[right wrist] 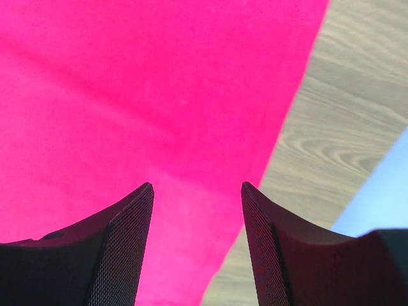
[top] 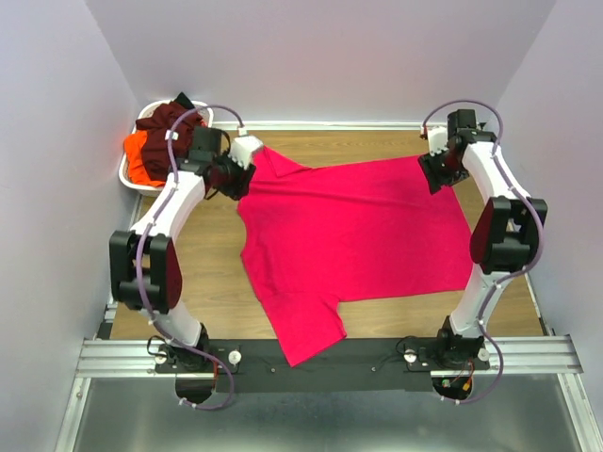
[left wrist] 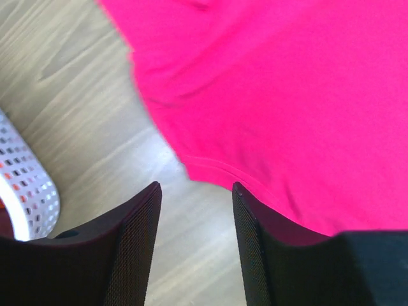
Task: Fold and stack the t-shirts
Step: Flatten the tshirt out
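A bright pinkish-red t-shirt (top: 349,226) lies spread flat across the wooden table, one sleeve hanging over the near rail. My left gripper (top: 229,179) hovers open and empty at the shirt's far left edge; in the left wrist view (left wrist: 196,191) bare wood lies between its jaws, with the shirt's hem (left wrist: 274,102) beyond them. My right gripper (top: 439,171) hovers open and empty over the shirt's far right corner; the right wrist view (right wrist: 197,188) shows red cloth (right wrist: 146,89) and its edge under the jaws. Dark maroon (top: 174,121) and orange (top: 141,155) shirts sit in the basket.
A white oval basket (top: 130,181) stands at the far left corner by the wall; its mesh side shows in the left wrist view (left wrist: 29,191). Walls close the table on three sides. A metal rail (top: 320,356) runs along the near edge.
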You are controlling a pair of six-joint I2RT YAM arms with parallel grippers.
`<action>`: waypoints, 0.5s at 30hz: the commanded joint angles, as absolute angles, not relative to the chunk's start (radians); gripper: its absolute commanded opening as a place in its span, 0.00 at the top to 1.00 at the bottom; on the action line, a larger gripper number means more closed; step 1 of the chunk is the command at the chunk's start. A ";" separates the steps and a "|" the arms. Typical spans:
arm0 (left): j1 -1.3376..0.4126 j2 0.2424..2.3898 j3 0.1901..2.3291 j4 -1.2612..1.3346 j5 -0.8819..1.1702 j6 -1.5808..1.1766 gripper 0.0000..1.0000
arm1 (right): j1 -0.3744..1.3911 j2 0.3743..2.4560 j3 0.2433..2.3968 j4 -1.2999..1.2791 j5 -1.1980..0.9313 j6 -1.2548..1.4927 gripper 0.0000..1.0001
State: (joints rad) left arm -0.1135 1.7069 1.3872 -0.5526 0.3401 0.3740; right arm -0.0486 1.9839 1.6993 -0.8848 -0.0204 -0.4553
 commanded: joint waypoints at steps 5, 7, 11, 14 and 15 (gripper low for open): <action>-0.328 1.542 1.060 -0.635 0.313 0.638 0.58 | -0.057 1.858 1.516 -0.988 -0.006 -0.571 0.37; -0.414 1.528 1.013 -0.626 0.266 0.643 0.62 | -0.058 1.845 1.476 -0.989 -0.006 -0.586 0.37; -0.518 1.529 0.931 -0.601 0.189 0.643 0.67 | -0.063 1.824 1.390 -0.991 0.029 -0.606 0.38; -0.598 1.542 0.891 -0.609 0.131 0.655 0.69 | -0.063 1.825 1.332 -0.991 0.031 -0.615 0.38; -0.623 1.545 0.881 -0.614 0.118 0.661 0.69 | -0.063 1.825 1.318 -0.989 0.037 -0.617 0.38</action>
